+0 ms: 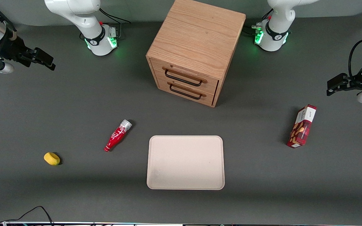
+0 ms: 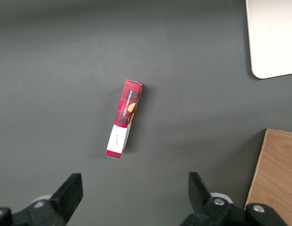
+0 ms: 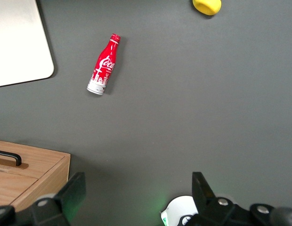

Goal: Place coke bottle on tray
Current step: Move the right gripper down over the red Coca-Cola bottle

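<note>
One coke bottle (image 1: pixel 117 135) lying beside one tray (image 1: pixel 185 162); gripper (image 1: pixel 44 59) raised well apart, fingers spread, empty.

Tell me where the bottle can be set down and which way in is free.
The tray is bare all over. The coke bottle lies on the table beside it, apart, with open table between them. The gripper hangs open, high at the working arm's end. The drawer cabinet stands farther from the front camera; the yellow object lies clear.

Even overhead light is falling softly; the drawer cabinet (image 1: pixel 196 51) is casting a faint shadow onto the desk (image 1: pixel 74 103). Green glows are shining in the upper frame. Everything is staying sharp.
</note>
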Available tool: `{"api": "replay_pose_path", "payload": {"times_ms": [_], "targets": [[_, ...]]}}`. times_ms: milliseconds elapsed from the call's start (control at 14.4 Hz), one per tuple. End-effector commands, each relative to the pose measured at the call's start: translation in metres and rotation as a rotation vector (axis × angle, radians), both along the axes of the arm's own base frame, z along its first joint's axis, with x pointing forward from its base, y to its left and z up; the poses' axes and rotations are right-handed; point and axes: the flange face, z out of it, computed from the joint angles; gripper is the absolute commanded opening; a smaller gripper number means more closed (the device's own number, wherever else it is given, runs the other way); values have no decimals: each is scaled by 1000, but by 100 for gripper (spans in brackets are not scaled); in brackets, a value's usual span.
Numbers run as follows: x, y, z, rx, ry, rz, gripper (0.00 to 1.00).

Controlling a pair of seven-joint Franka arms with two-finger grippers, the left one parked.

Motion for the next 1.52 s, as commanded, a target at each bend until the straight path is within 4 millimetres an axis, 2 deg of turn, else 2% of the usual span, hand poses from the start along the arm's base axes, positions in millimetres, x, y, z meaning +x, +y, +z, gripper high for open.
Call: {"api": "replay_pose_path", "payload": {"times_ms": [0,485,692,762,900,1038,1177,1315,1385,1454], "targets": [[5,-1,6,22,39,1,100],[6,-1,4,13,48,20,100],[7,3,11,24,23,13,100],[11,8,12,23,20,12,100],[36,20,16,25,12,-37,100],[59,45,12,34,15,-81,100],[80,72,-5,46,43,-154,100],[100,97,-39,46,86,-265,100],[111,109,-61,47,97,-308,100],[120,114,-93,33,133,-331,100]]}}
